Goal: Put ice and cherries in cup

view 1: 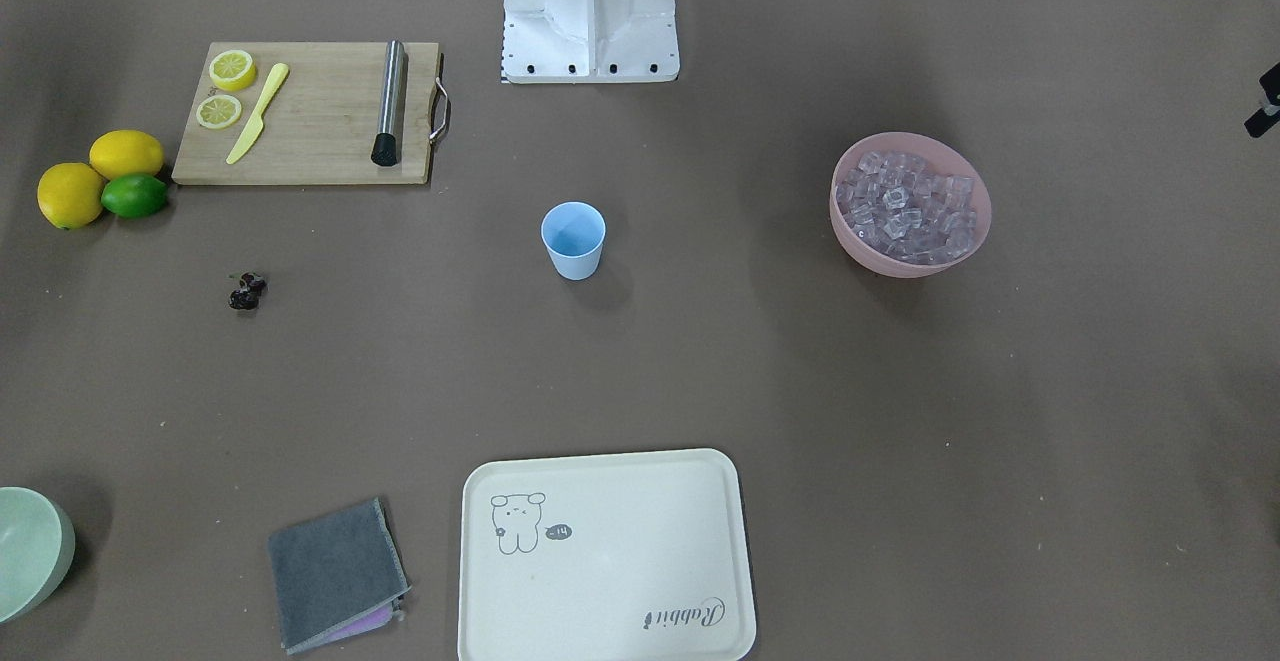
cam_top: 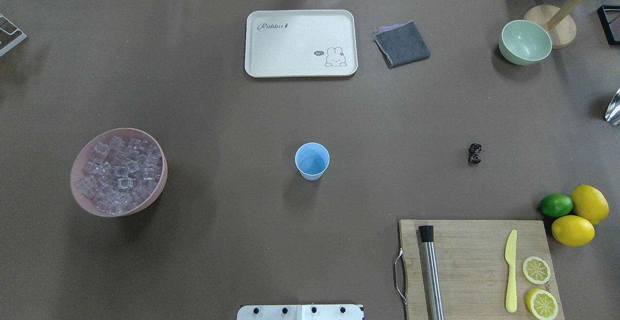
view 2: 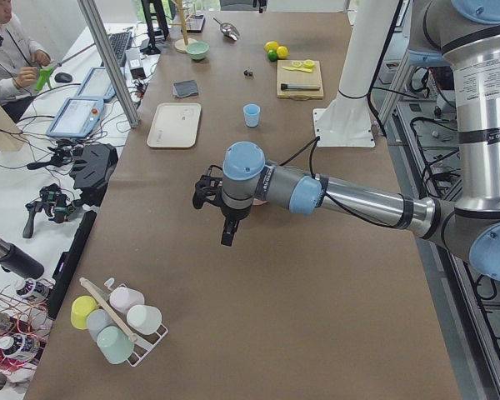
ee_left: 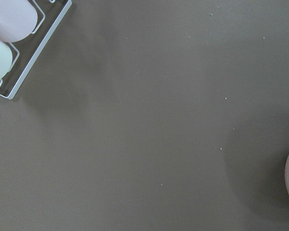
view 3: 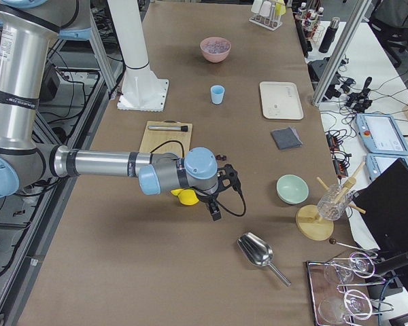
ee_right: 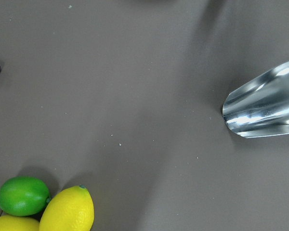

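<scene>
As neither wrist view shows any fingers and both end effectors appear only in the side views, it cannot be told whether the left gripper (view 2: 203, 192) or the right gripper (view 3: 229, 178) is released or clenched. Left gripper: hangs above the worktop (cam_top: 218, 107) toward its left end, between the pink bowl (cam_top: 121, 212) and a wire rack of cups (view 2: 117, 321). Right gripper: hangs above the right end, near the lemons (ee_right: 67, 211), the lime (ee_right: 23, 196) and a metal scoop (ee_right: 265, 101). Cup (cam_top: 312, 160): light blue, upright, at the worktop's middle. Ice (cam_top: 118, 172): clear cubes heaped in the pink bowl, toward the left end, well apart from the cup. Cherries (cam_top: 474, 153): small dark cluster on the bare worktop toward the right end, well apart from the cup. Cutting board (cam_top: 470, 262): at the robot-side edge, right of centre, bearing a metal rod (cam_top: 431, 271), a yellow knife (cam_top: 510, 271) and two lemon pieces (cam_top: 535, 269). Cream tray (cam_top: 300, 44): at the middle of the far edge. Grey cloth (cam_top: 402, 44): folded, just beside the tray. Pale green bowl (cam_top: 525, 41): near the far right corner.
</scene>
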You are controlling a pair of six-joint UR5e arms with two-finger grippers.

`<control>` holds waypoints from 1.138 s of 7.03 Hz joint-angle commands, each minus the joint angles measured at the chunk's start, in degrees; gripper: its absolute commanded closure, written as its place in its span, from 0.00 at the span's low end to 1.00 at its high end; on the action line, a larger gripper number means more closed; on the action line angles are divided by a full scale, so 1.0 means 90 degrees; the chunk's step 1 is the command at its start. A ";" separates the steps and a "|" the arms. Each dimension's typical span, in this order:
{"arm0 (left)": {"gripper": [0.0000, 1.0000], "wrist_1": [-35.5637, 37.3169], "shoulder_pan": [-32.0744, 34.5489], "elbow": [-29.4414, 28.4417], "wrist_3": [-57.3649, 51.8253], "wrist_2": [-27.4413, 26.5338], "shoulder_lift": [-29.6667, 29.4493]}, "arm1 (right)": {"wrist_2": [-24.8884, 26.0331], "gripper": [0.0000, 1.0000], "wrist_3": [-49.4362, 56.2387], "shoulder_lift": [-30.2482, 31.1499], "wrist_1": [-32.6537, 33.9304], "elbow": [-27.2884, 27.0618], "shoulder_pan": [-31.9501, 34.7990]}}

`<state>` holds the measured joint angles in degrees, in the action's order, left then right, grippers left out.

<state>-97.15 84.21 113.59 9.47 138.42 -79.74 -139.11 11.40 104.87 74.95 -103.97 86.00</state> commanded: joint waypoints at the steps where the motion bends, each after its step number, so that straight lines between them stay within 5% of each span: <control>1: 0.03 -0.0026 -0.0807 0.0239 0.1720 -0.0105 -0.0375 | -0.0109 0.00 -0.0035 0.0056 -0.0269 -0.0001 -0.0033; 3: 0.12 -0.0104 -0.2017 0.0716 0.3917 -0.0911 -0.0661 | -0.0188 0.00 -0.0094 0.0056 -0.0271 0.0038 -0.0053; 4: 0.03 -0.0114 -0.2497 0.0912 0.4672 -0.1071 -0.0826 | -0.0169 0.00 -0.0094 0.0056 -0.0261 0.0048 -0.0102; 6: 0.03 -0.0056 -0.4133 0.1051 0.6397 -0.2374 -0.1380 | -0.0111 0.01 -0.0143 0.0066 -0.0271 0.0126 -0.0180; 8: 0.20 -0.0065 -0.4562 0.0594 0.6594 -0.2538 -0.1706 | -0.0101 0.01 -0.0143 0.0066 -0.0271 0.0155 -0.0219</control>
<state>-97.69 45.72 121.20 66.88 117.08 -93.38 -140.13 10.12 105.46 72.51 -102.77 84.24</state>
